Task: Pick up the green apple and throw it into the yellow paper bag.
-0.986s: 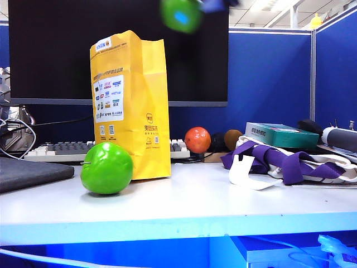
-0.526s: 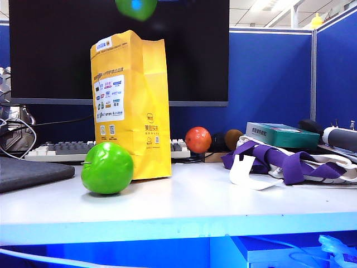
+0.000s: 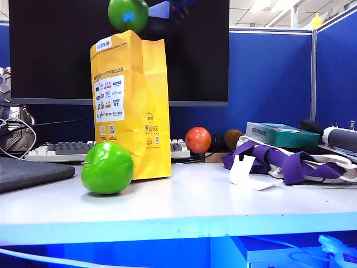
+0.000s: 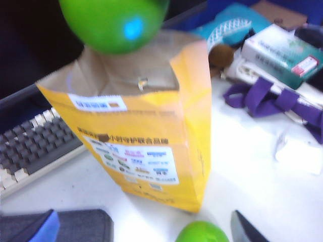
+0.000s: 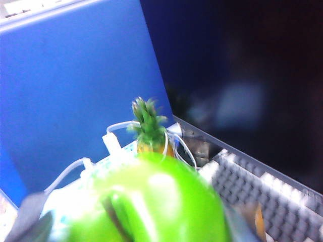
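Observation:
The green apple hangs just above the open mouth of the yellow paper bag, which stands upright on the white table. The left wrist view shows the apple over the bag's opening. My right gripper is up there with the apple between its fingers; a thin bright gap shows beside one finger, so the jaws stand open around it. One blue finger reaches the apple from the right. My left gripper hovers open in front of the bag, holding nothing.
A second green apple rests in front of the bag. Behind are a keyboard, a black monitor, an orange fruit and a brown one. Purple straps and a teal box lie right. A small pineapple stands far off.
The apple travelled left along the top of the exterior view and is now just over the bag's mouth. The right gripper's blue finger has come into view beside it.

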